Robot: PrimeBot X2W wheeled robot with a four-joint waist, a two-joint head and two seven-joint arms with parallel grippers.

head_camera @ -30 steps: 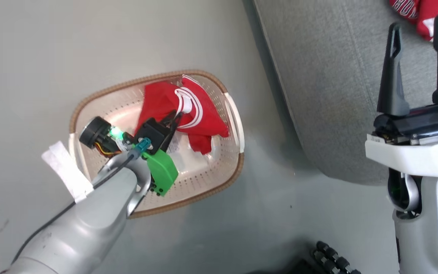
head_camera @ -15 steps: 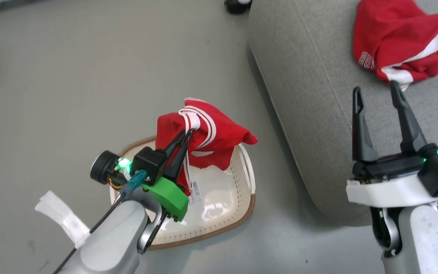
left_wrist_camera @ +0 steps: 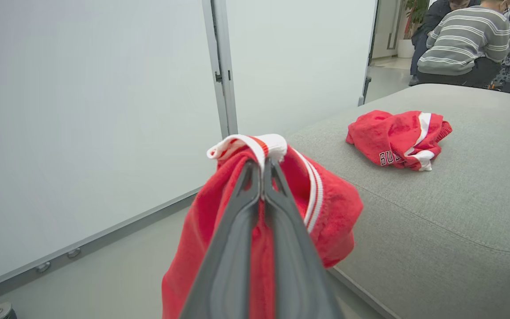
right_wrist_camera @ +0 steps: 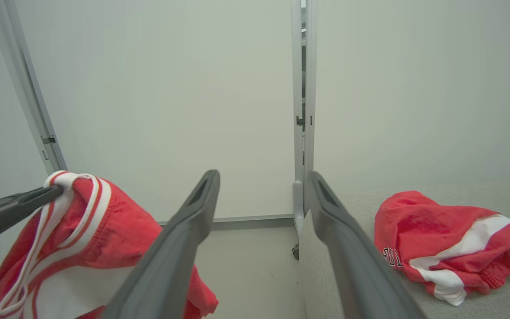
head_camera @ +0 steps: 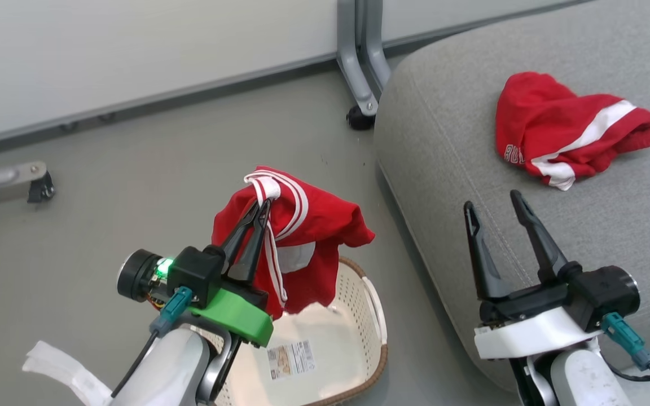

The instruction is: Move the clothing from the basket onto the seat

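Note:
My left gripper (head_camera: pixel 262 205) is shut on the white-striped edge of a red clothing piece (head_camera: pixel 313 237), which hangs in the air above the cream basket (head_camera: pixel 374 304). The left wrist view shows the same red garment (left_wrist_camera: pixel 326 208) draped over the closed fingers (left_wrist_camera: pixel 237 230). The basket's inside shows a label sticker (head_camera: pixel 291 358) and no fabric. A second red garment (head_camera: pixel 567 132) lies crumpled on the grey seat (head_camera: pixel 460 141), also seen as the red garment (right_wrist_camera: pixel 441 239) in the right wrist view. My right gripper (head_camera: pixel 492 205) hovers open over the seat's near edge, holding nothing.
A grey partition wall (head_camera: pixel 133 51) with a metal leg and castor (head_camera: pixel 360 115) stands behind the basket and seat. Another castor foot (head_camera: pixel 40 186) sits at far left on the grey floor. A person in a striped top (left_wrist_camera: pixel 463 42) sits beyond the seat.
The left gripper has lifted the red garment up out of the basket. The head camera has tilted up, so the wall and more of the seat now show.

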